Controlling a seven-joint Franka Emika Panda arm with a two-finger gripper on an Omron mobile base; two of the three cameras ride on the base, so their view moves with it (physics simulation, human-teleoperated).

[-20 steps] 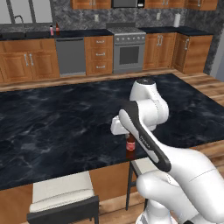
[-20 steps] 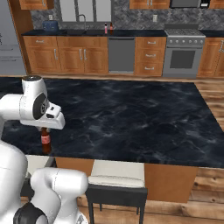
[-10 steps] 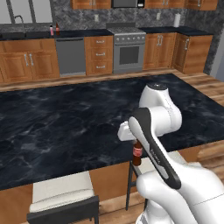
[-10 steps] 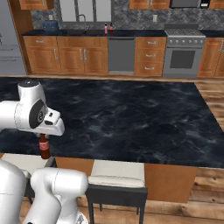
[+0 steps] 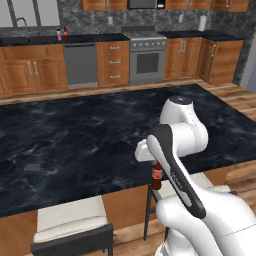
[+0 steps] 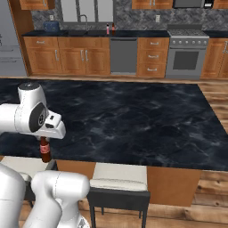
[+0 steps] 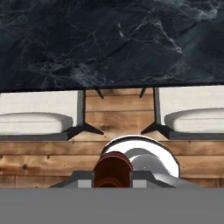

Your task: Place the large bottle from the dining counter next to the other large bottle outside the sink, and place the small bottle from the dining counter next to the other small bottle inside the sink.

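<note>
My gripper (image 5: 153, 160) (image 6: 45, 137) is shut on the neck of the small bottle (image 5: 157, 177) (image 6: 44, 151), a short dark-brown one with a red label. It hangs upright just past the near edge of the dining counter (image 5: 75, 140) (image 6: 133, 120). In the hand view its round top (image 7: 113, 169) sits between my fingertips (image 7: 83, 178). Far off on the wall worktop, the tap marks the sink (image 5: 16, 39) (image 6: 78, 32). Beside it stand the pale pink other large bottle (image 5: 58, 34) (image 6: 107, 29) and a dark large bottle (image 5: 65, 32) (image 6: 113, 28) close together.
Cushioned stools (image 5: 70, 217) (image 6: 118, 178) (image 7: 35, 120) stand tucked under the island's near edge, below the held bottle. A dishwasher (image 5: 80, 62), a stove (image 5: 146, 57) and wood cabinets line the far wall. Wooden floor runs between island and wall.
My arm has drawn back toward the base with the bottle, carrying it from over the counter top to just past its near edge and slightly lower. The grip is unchanged.
</note>
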